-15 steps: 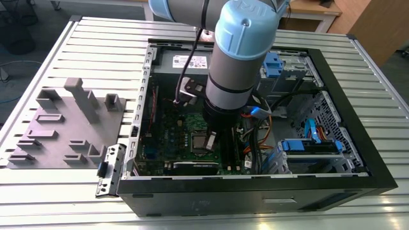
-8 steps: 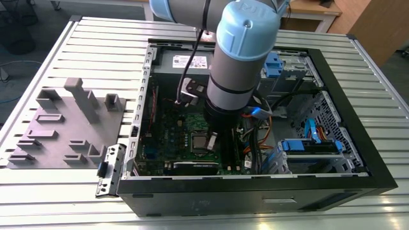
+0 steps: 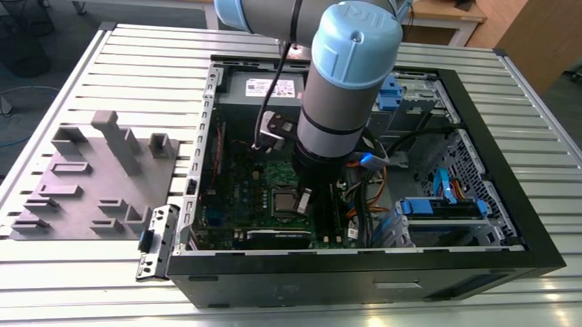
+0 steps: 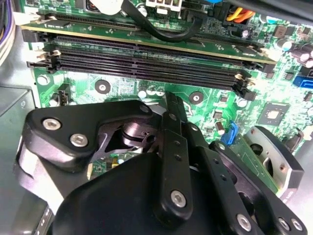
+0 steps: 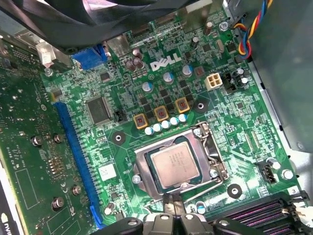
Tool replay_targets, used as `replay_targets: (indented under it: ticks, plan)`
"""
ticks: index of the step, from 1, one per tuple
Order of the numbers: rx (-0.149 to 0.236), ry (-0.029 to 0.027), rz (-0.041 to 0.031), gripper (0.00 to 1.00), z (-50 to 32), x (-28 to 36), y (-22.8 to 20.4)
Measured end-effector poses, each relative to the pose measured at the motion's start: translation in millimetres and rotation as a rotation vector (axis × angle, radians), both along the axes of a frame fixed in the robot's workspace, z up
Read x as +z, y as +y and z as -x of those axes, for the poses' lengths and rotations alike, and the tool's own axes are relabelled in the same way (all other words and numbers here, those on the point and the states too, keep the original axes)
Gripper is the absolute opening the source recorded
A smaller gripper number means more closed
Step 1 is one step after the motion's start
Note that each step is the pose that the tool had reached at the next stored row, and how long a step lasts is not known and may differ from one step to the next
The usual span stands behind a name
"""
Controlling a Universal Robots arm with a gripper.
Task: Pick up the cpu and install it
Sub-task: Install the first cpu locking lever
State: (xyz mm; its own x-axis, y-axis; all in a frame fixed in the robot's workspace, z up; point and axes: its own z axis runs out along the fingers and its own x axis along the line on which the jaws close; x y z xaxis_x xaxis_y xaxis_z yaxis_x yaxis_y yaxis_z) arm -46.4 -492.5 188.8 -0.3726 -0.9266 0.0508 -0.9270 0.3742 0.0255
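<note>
Fingers: closed, holding nothing; gripper point(image 3: 304, 199) lowered inside the open computer case point(image 3: 509, 262), just above the motherboard point(image 5: 230, 122).
Cpu point(image 5: 174, 166): seated flat in the metal-framed socket point(image 5: 142, 169), beside the gripper tips.
Memory slots point(image 4: 146, 63): near the gripper.
Grey tray point(image 3: 86, 197): outside the case, at the exterior view's left.

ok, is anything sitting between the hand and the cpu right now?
Nothing visible. In the first wrist view the cpu lies bare inside the socket frame, and the hand sits just beside it with no cable or part between.
</note>
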Motion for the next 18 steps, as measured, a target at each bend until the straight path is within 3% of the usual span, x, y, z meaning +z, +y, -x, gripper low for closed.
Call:
replay_targets:
  ticks: [7,14,18]
  plan:
    - [0.0,0.0001,-0.0002,0.11,0.0,0.0,-0.5]
    - [0.0,0.0001,-0.001,0.11,0.0,0.1,-7.0]
    - [0.0,0.0003,-0.0199,0.11,-0.2,0.3,-7.2]
